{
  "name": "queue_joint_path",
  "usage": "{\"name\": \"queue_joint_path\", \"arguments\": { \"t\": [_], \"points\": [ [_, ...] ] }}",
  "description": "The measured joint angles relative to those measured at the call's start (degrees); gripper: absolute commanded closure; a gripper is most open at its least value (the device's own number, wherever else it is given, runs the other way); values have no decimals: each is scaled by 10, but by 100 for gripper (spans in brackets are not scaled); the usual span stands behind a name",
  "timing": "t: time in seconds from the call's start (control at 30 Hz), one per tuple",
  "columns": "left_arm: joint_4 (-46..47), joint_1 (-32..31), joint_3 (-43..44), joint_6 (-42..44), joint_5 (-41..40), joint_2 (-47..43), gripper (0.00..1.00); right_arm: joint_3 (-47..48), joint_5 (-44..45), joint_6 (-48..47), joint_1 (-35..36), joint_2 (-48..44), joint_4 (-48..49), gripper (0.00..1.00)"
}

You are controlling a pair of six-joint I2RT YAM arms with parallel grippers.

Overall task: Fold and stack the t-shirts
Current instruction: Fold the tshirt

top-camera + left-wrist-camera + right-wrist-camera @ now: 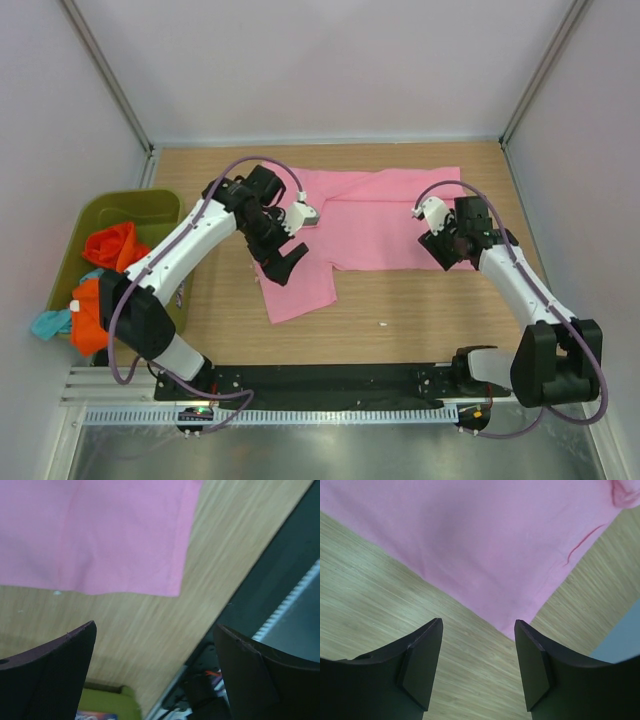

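A bright pink t-shirt (pixel 375 220) lies spread flat across the back half of the table, with a flap reaching toward the front on its left side (pixel 298 290). My left gripper (pixel 287 262) hovers over that flap, open wide with nothing between its fingers (pixel 50 672); the pink t-shirt's hem (pixel 100 535) lies ahead of it. At the shirt's right edge my right gripper (pixel 446 250) stands open and empty, and a corner of the pink t-shirt (pixel 485 545) points toward the gap between its fingers (pixel 422 667). Orange t-shirts (pixel 113 246) and a teal one (pixel 48 323) sit in the bin.
An olive-green plastic bin (pixel 150 208) stands at the table's left edge, its corner (pixel 107 702) showing in the left wrist view. A black base rail (pixel 330 380) runs along the near edge. White walls enclose the table on three sides.
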Motion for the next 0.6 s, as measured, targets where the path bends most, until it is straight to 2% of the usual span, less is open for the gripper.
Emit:
{"name": "queue_joint_path", "arguments": {
  "t": [0.23, 0.37, 0.47, 0.57, 0.6],
  "points": [
    [-26, -16, 31, -151, 111, 19, 0, 5, 5, 12, 0, -28, 1, 34],
    [-33, 37, 21, -214, 236, 23, 0, 7, 7, 26, -2, -28, 1, 34],
    [-33, 78, -23, -241, 307, 23, 0, 18, 7, 37, -3, -31, -1, 34],
    [-39, 79, -42, -257, 309, 27, 20, 21, 11, 44, -3, -42, 2, 34],
    [-40, 71, -41, -254, 292, 29, 21, 21, 14, 45, -3, -46, 2, 34]
  ]
}}
